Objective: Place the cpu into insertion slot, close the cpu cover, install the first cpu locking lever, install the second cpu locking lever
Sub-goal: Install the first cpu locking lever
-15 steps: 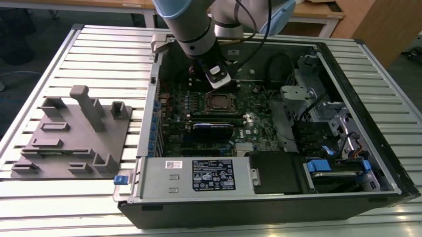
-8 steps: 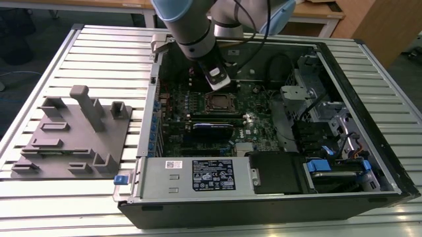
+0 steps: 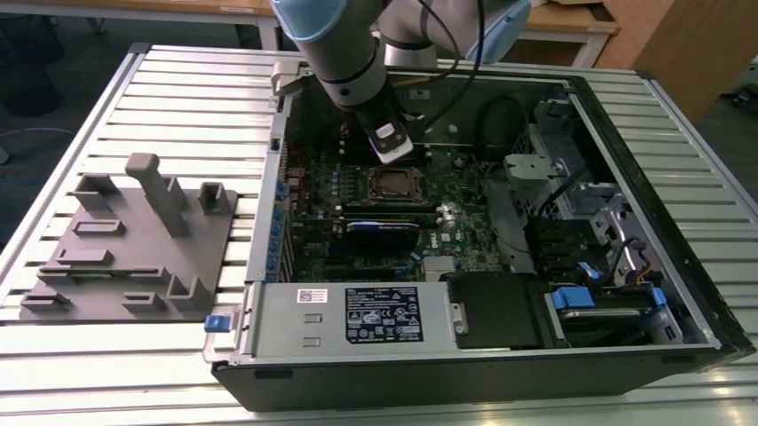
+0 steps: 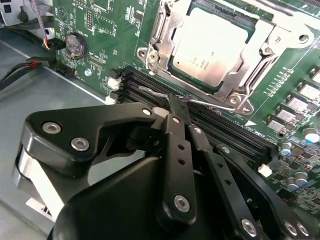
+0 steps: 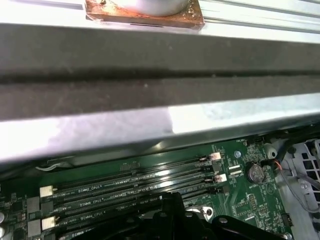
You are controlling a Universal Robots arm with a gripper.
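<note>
- Presently, cpu (image 4: 210,47): seated flat in the insertion slot (image 4: 156,47), on the motherboard's half nearer the bench's far edge; dull silver top facing up.
- Cpu cover (image 4: 257,52): lying down over the cpu's rim, with the chip showing through its square cut-out.
- Locking lever (image 4: 215,104): thin silver wire running along the slot's side nearest the memory slots (image 4: 225,132).
- Jaws: drawn close together, tip right at the wire lever in the second wrist view; I cannot tell whether the wire is pinched between them.
- Arm (image 3: 343,53): reaching down into the computer case (image 3: 663,115) from the bench's far edge, ending just above the slot.
- Coin cell (image 4: 76,46): on the board, well apart from the slot.
- Computer case: lying open on the slatted bench (image 3: 190,89), covering the part toward the exterior view's right.
- Power supply (image 3: 355,315): inside the case, along its near wall.
- Grey fixture (image 3: 130,240): on the bench beside the case, toward the edge at the exterior view's left.
</note>
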